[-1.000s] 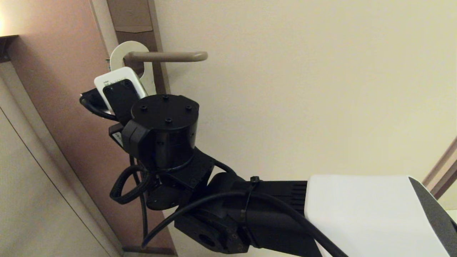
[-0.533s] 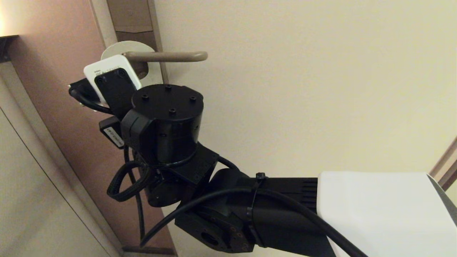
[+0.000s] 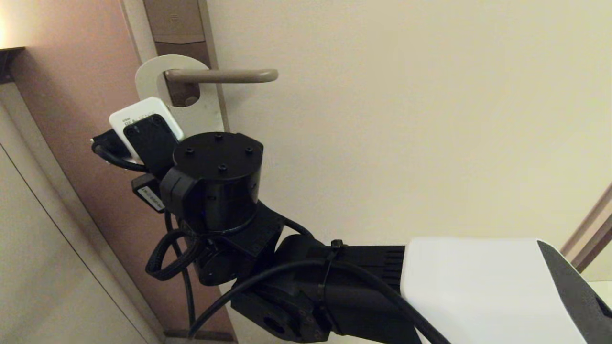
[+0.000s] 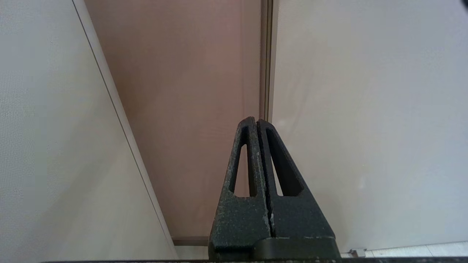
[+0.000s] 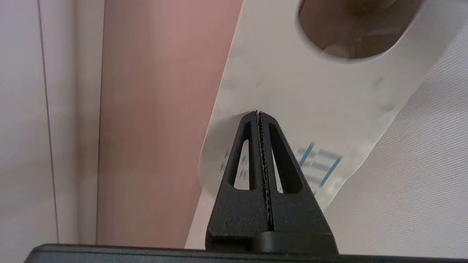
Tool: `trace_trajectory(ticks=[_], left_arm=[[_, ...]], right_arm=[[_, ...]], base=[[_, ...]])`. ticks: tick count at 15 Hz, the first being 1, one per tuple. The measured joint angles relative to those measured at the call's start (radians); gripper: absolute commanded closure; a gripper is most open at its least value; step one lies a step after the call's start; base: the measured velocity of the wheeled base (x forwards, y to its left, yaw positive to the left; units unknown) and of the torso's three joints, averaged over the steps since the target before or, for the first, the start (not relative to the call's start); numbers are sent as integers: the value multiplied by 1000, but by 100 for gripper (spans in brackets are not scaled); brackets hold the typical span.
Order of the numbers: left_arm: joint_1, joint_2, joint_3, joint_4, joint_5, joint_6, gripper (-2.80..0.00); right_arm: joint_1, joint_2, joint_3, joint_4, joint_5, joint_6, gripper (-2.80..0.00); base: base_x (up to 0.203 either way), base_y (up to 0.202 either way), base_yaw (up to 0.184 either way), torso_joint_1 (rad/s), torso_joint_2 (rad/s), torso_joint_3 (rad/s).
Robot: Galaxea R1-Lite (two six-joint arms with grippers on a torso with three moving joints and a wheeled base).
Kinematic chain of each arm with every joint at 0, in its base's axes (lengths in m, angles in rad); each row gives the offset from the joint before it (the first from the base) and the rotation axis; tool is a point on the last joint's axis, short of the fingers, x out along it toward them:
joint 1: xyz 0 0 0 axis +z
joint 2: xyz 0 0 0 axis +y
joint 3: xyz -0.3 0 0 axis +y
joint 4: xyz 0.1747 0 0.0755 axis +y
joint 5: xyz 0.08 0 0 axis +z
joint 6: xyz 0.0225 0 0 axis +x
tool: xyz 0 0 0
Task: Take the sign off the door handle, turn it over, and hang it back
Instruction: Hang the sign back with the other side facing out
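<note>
The sign (image 3: 203, 114) shows its off-white face, and its oval hole sits around the door handle (image 3: 229, 75), a beige lever on a tall brown plate (image 3: 174, 24). My right arm reaches up from below it; in the head view its wrist hides the fingers. In the right wrist view my right gripper (image 5: 259, 113) is shut on the sign's (image 5: 278, 73) lower part, where blue print shows beside the fingers. My left gripper (image 4: 257, 120) is parked low, shut on nothing, facing the foot of the door.
The cream door (image 3: 406, 119) fills the right side. A reddish-brown panel (image 3: 71, 119) and a pale wall (image 3: 28, 263) lie to the left of the handle plate. My right forearm's white cover (image 3: 478, 286) crosses the lower right.
The sign's looped end tipped up over the lever half a second ago and has now dropped flat with the lever through its hole. My right wrist shifted left, then sank a little.
</note>
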Motion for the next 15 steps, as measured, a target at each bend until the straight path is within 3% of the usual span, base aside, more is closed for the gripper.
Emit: trace_trajectory(ticks=[15], left_arm=[[0, 0, 0, 0, 0, 0, 0]], right_arm=[[-68, -79, 2, 162, -3, 1, 0]], base=[[0, 0, 0, 0, 0, 0]])
